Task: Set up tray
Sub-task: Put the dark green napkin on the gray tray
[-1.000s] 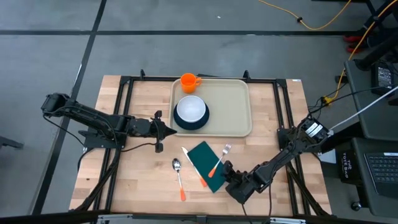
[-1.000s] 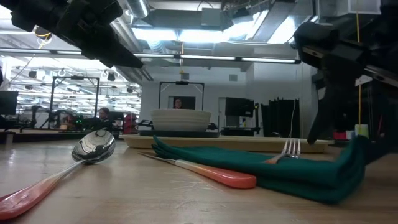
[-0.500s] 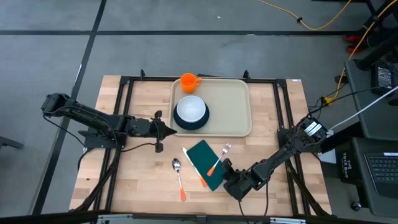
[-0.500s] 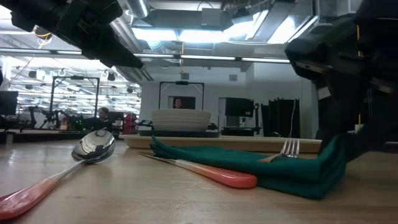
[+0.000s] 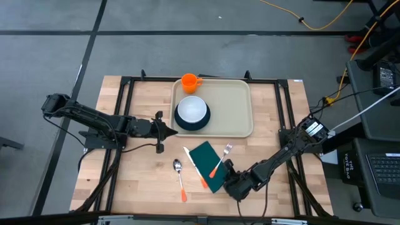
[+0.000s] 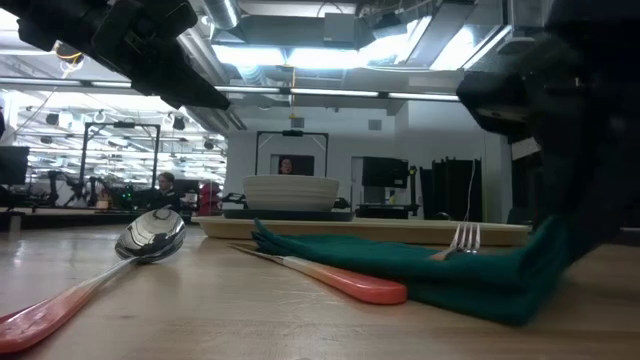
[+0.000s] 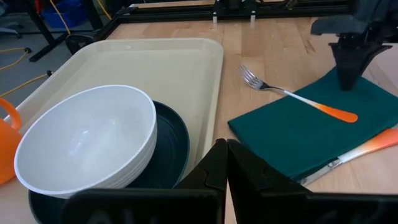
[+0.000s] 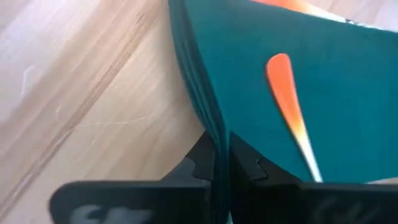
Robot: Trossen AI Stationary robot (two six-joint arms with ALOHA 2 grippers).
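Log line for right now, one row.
right gripper: jaws shut on napkin edge | fork on napkin | left gripper: shut beside tray

The table is a light wooden butcher-block top with a black metal frame laid over it along its far edge and both sides. Directly on the wood lie the beige tray toward the far middle, a dark green napkin just near of it, a knife with an orange handle along the napkin's left edge, and a spoon with an orange handle just left of the knife. The napkin's near right corner is lifted a little off the wood, as the low view shows.
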